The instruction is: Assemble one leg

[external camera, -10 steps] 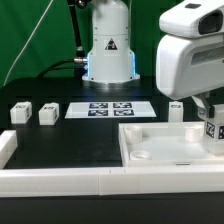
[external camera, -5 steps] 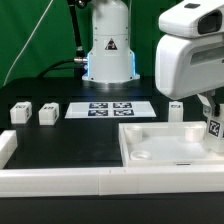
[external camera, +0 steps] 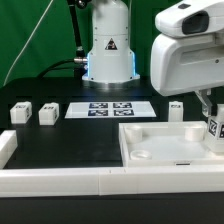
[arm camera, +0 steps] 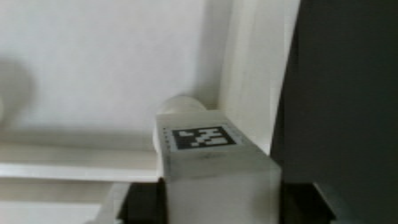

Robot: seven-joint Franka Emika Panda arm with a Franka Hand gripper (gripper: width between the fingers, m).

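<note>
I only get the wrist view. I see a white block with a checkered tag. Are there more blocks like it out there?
Observer: Yes, three loose ones: the left leg, the second leg beside it, and the far leg behind the tray.
Operator: Where is my block?
Observer: The held leg sits in the pincer at the tray's end on the exterior view's right.
Operator: Anything else?
Observer: The marker board lies flat between the second leg and the far leg.

White arm, triangle-marked base
</note>
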